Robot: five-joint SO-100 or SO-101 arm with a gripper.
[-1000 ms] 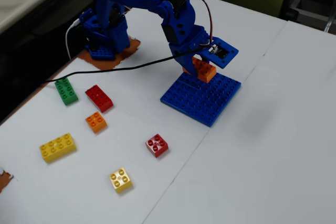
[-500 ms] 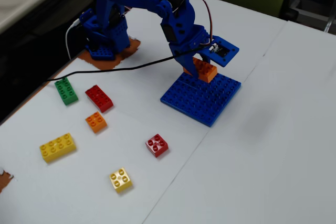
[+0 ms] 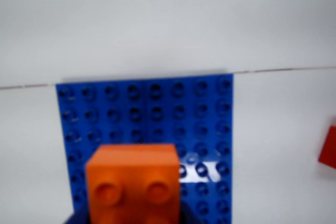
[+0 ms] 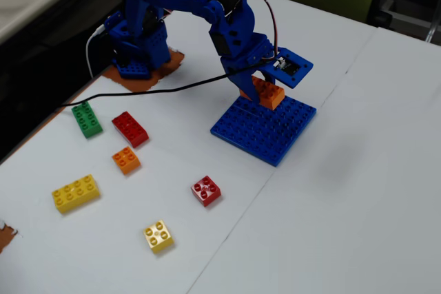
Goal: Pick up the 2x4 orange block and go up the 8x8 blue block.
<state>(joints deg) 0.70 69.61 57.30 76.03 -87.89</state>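
My gripper (image 4: 256,93) is shut on the 2x4 orange block (image 4: 267,94), holding it around its middle at the back edge of the 8x8 blue block (image 4: 265,129). I cannot tell whether the brick touches the studs. In the wrist view the orange block (image 3: 134,177) fills the lower middle, with two studs showing. The blue tips of my gripper (image 3: 131,220) hug its sides at the bottom edge. The blue baseplate (image 3: 147,108) spreads out behind it.
Loose bricks lie on the white table to the left: green (image 4: 87,119), red 2x4 (image 4: 129,129), small orange 2x2 (image 4: 126,160), yellow 2x4 (image 4: 76,193), red 2x2 (image 4: 206,191) and yellow 2x2 (image 4: 158,236). A black cable (image 4: 138,93) runs from the gripper's camera mount.
Almost nothing: the gripper keeps its hold on the orange block over the baseplate's back edge, with only a very slight shift.
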